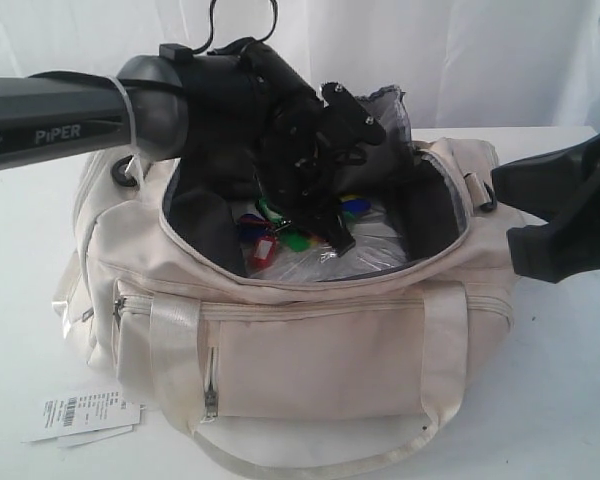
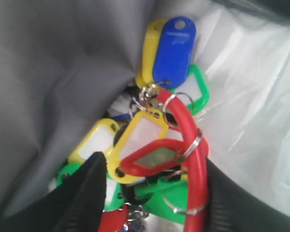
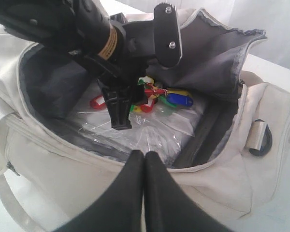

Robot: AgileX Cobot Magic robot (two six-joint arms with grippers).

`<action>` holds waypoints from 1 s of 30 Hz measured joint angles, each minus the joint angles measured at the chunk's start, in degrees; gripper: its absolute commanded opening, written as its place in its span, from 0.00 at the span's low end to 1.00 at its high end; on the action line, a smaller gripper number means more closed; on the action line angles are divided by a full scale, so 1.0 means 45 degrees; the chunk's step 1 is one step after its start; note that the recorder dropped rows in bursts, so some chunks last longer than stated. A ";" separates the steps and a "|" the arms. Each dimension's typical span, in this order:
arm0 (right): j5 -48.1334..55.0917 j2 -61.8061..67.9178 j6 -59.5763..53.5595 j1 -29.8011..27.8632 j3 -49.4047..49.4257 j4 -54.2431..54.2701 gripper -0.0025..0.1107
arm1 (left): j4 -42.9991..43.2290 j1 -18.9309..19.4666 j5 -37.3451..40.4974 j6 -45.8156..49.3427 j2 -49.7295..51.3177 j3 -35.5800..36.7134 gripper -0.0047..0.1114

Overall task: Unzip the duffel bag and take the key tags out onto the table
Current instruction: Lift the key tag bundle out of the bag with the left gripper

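Several coloured plastic key tags (image 2: 174,48) on metal rings lie inside the cream fabric duffel bag (image 1: 320,350), between the left gripper's (image 2: 152,166) spread jaws; closing might pinch the clear plastic sheet (image 2: 261,96) beneath. The right gripper's (image 3: 144,164) jaws, pressed together, hover outside the bag.

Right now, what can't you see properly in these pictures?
Exterior view: the left pincer and its arm cover much of the key tags.
Left wrist view: the bottom edge cuts the bunch, so I can't count the tags.
Exterior view: print on the paper label is too small to read.
Right wrist view: the shut right pincer hides part of the duffel bag front.
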 measured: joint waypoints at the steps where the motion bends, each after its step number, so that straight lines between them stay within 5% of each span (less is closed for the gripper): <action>1: 0.0000 0.0000 0.0000 0.0000 0.0000 0.0000 0.02 | 0.0000 0.0000 0.0100 0.0000 0.0095 0.0000 0.33; 5: 0.0000 0.0000 0.0000 0.0000 0.0000 0.0000 0.02 | 0.0024 0.0000 0.0574 -0.0050 0.0192 -0.0034 0.04; 19: 0.0049 0.0000 0.0000 0.0000 0.0000 0.0000 0.02 | 0.0024 0.0000 0.1452 0.0190 -0.2762 -0.0737 0.04; 30: 0.0049 0.0000 0.0000 0.0000 0.0000 0.0000 0.02 | -0.0307 0.0000 0.4305 0.0825 -0.4612 -0.0737 0.04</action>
